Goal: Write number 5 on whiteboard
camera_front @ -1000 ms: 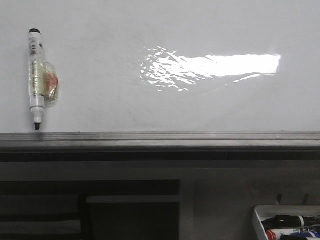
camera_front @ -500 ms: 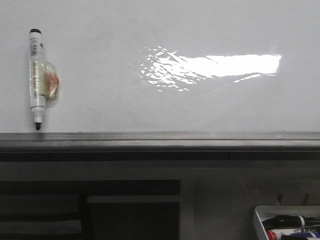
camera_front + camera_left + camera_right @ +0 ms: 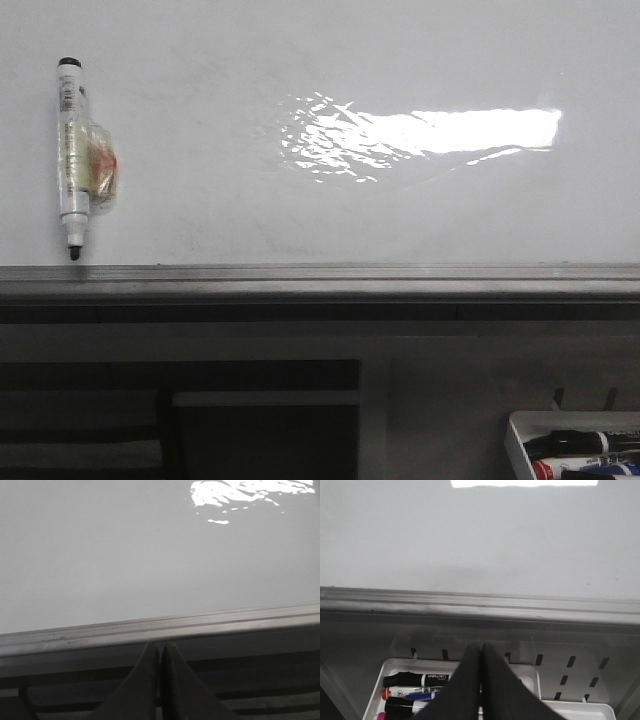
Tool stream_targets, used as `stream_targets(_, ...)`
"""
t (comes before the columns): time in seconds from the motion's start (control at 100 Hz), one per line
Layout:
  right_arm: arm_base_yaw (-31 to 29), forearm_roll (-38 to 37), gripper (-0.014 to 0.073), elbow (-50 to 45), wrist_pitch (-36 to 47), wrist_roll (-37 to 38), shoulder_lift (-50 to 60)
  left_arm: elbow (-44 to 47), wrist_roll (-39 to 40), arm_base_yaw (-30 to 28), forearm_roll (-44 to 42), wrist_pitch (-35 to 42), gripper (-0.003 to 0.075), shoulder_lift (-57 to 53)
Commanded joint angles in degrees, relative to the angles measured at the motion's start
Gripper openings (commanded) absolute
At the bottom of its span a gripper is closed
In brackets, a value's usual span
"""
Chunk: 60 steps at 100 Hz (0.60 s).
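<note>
Front view: the whiteboard (image 3: 300, 200) fills the upper half of the picture, its long axis running 9 to 3 o'clock, glossy white with a bright glare patch (image 3: 430, 135) toward 1 o'clock. No drawn digit shows on it in any view. A grey metal rail (image 3: 320, 278) runs along its lower edge. At 10 o'clock a white marker (image 3: 73, 160) lies against the board, long axis 12 to 6 o'clock, black tip pointing to 6, just above the rail; a clear wrap with an orange patch clings to its barrel. Its label print is too small to read.

At 5 o'clock, below the rail, a small white tray (image 3: 520, 440) holds black, red and blue markers.

Left wrist view: the left gripper (image 3: 160, 657) has its dark fingers pressed together with nothing between them, beneath the rail.

Right wrist view: the right gripper (image 3: 480, 660) is likewise clenched and empty, above the tray (image 3: 385, 672). A black marker (image 3: 417, 679) there bears white lettering that seems to read "deli". A perforated pale panel sits behind the tray.
</note>
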<state>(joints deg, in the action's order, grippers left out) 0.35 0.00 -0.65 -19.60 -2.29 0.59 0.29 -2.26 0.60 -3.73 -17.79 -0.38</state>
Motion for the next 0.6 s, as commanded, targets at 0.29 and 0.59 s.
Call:
stream_targets(0.29, -0.3, -4.7, -0.0061, -1.6, 1.3, -0.3, 1.1, 0.9, 0.2, 0.1, -0.4, 8.7, -0.002, -1.6)
stream_targets(0.59, -0.3, -6.2, -0.0061, -1.6, 5.0, -0.3, 1.1, 0.9, 0.2, 0.1, -0.4, 11.0, -0.002, -1.6)
